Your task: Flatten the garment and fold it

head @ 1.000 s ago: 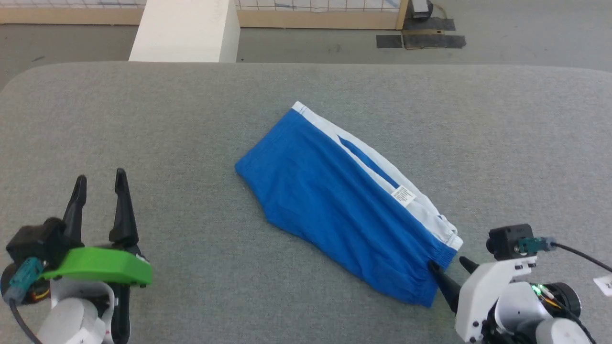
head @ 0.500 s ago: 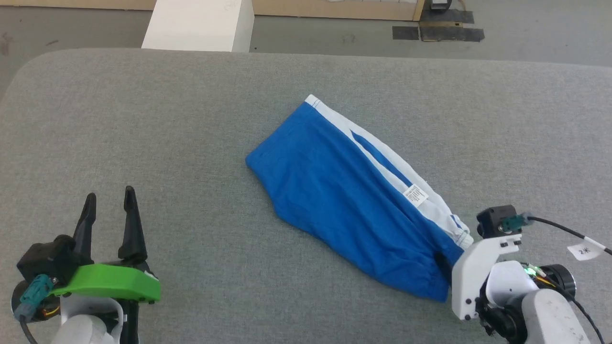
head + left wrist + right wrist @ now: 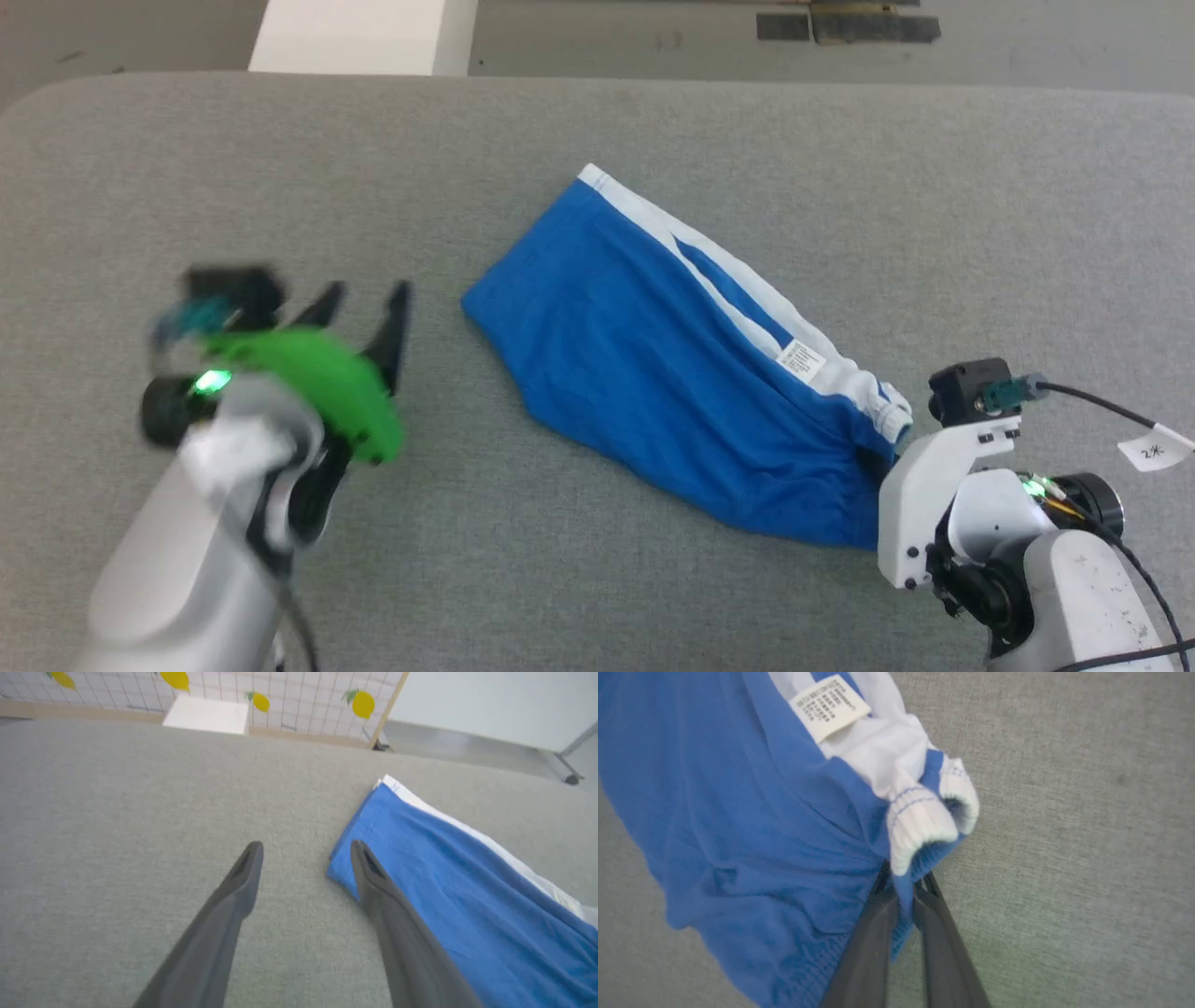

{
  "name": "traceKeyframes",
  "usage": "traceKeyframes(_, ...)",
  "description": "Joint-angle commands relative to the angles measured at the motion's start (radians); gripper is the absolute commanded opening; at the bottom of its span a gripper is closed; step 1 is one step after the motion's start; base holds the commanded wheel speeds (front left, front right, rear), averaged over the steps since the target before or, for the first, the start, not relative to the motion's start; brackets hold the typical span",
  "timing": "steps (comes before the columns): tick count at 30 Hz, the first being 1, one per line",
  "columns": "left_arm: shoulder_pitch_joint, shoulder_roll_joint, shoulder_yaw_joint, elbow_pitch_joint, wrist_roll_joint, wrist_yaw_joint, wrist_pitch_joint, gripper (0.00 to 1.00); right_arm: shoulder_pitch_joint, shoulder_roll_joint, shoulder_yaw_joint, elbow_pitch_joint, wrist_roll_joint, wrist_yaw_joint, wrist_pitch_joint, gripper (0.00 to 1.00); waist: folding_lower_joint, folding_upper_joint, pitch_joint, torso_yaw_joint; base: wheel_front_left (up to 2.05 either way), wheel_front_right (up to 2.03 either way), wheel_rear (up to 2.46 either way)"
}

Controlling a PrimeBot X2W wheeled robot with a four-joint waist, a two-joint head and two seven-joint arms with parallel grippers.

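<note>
- The garment (image 3: 672, 364) lies diagonally on the grey worktop (image 3: 747, 121).
- The right gripper (image 3: 903, 891) has its jaws clenched on the garment's waistband (image 3: 924, 826).
- The left gripper (image 3: 306, 845) hovers beside the opposite corner, jaws spread.

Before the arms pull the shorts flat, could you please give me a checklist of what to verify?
1. Right gripper shut on the blue shorts' waistband: ok.
2. Left gripper open: ok.
3. Left gripper gripping the leg hem: not ok, jaws open beside it.
4. Shorts lying flat: not ok, waistband end bunched.
5. Both fabric layers pinched: cannot tell.
</note>
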Motion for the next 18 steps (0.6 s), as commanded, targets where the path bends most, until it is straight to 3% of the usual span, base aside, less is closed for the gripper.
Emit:
traceKeyframes(1, -0.057, -0.004, -0.027, 0.03, -0.01, -0.01, 0.076, 1.0, -0.017, -0.001, 0.007, -0.012, 0.004, -0.002, 0.006, 0.0, 0.0, 0.0, 0.027, -0.016, 0.0, 0.0, 0.0)
traceKeyframes(4, -0.192, -0.007, -0.091, 0.1, -0.008, -0.031, 0.247, 1.0, -0.017, -0.001, 0.023, -0.043, 0.007, -0.002, 0.018, 0.0, 0.0, 0.0, 0.061, -0.031, 0.0, 0.0, 0.0)
traceKeyframes(8, -0.321, -0.007, -0.169, 0.197, 0.019, -0.09, 0.378, 1.0, -0.018, -0.001, 0.038, -0.084, 0.009, -0.002, 0.03, 0.0, 0.0, 0.0, 0.104, -0.057, 0.0, 0.0, 0.0)
traceKeyframes(13, -0.411, 0.004, -0.25, 0.319, 0.061, -0.157, 0.476, 1.0, -0.016, -0.001, 0.045, -0.124, 0.009, -0.002, 0.036, 0.0, 0.0, 0.0, 0.148, -0.088, 0.0, 0.0, 0.0)
traceKeyframes(18, -0.438, 0.003, -0.281, 0.392, 0.061, -0.187, 0.52, 1.0, -0.015, -0.001, 0.043, -0.142, 0.009, -0.002, 0.032, 0.0, 0.0, 0.0, 0.175, -0.105, 0.0, 0.0, 0.0)
